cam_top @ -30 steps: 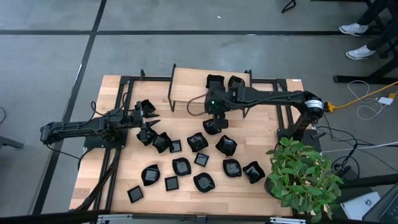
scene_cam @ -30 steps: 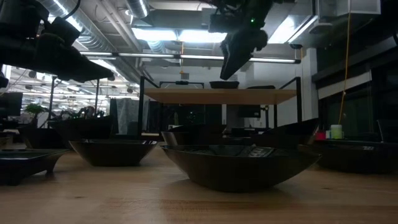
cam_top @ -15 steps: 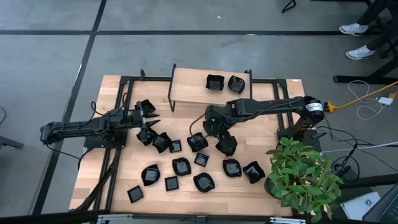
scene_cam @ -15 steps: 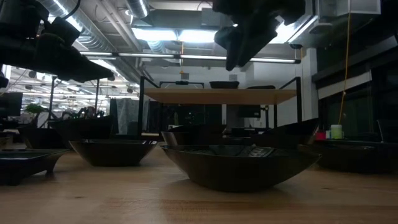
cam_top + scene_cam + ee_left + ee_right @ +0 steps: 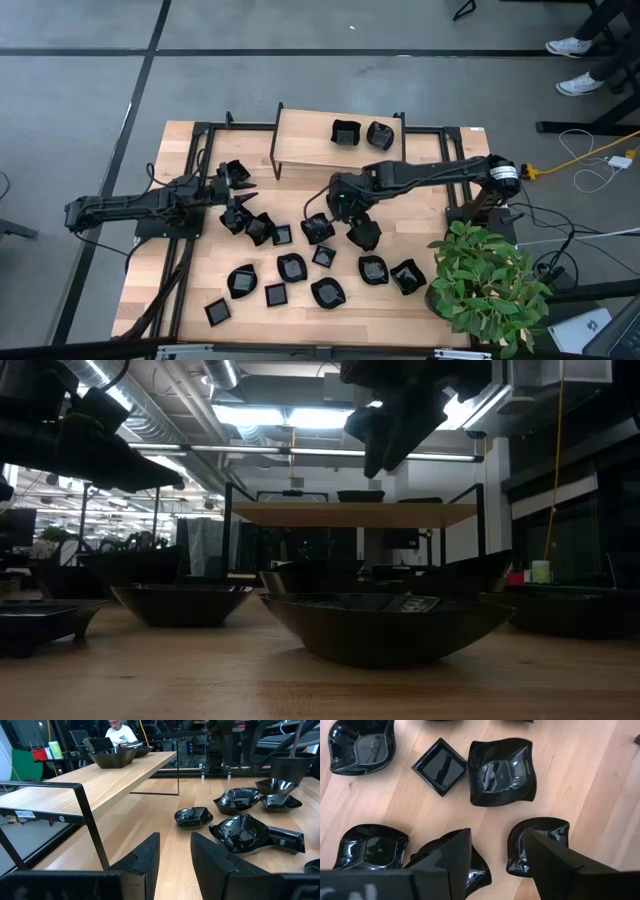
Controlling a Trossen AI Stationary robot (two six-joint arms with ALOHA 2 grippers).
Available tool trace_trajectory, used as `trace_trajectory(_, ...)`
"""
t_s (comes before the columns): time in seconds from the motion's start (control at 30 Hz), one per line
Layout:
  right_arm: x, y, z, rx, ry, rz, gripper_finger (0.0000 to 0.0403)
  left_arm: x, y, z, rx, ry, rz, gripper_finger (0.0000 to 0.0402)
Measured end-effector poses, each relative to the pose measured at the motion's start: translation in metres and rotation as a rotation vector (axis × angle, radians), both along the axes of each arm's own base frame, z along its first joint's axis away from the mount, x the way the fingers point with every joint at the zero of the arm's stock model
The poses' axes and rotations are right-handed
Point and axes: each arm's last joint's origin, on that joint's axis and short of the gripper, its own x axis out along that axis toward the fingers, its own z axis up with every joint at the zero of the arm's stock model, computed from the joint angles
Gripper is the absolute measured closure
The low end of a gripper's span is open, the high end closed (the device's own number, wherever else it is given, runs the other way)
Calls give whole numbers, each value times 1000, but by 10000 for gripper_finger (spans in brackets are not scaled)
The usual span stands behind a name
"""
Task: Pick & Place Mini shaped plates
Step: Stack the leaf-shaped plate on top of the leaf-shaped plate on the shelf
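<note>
Right claw (image 5: pixel 343 207): centre of the high view, above the scattered dishes; fingers partly open, holding nothing, probably lining up the next pick.
Left claw (image 5: pixel 232 192): left of centre, at the edge of the cluster; fingers parted, empty, apparently waiting.
Mini shaped plates (image 5: pixel 291 267): most lie loose on the worktop (image 5: pixel 200 280) in the lower middle; two sit on the raised shelf (image 5: pixel 305 140) at upper centre, seemingly the drop-off.
Right wrist view: a wavy plate (image 5: pixel 501 772) and a square plate (image 5: pixel 439 766) ahead of its fingers, shapes the overhead also shows.
Left wrist view: the shelf's two dishes from the side.
Low view: dishes from the side, the shelf and both dark arms overhead.
</note>
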Motion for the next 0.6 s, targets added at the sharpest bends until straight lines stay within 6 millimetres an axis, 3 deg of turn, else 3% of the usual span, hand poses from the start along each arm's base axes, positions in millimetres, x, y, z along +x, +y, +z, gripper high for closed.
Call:
trace_trajectory(0.3, 13, -2, -33, -8, 117, 9, 224, 0, 0, 0, 0, 0, 0, 297)
trace_trajectory(0.6, 25, -20, -65, -36, 203, -46, 224, 0, 0, 0, 0, 0, 0, 297)
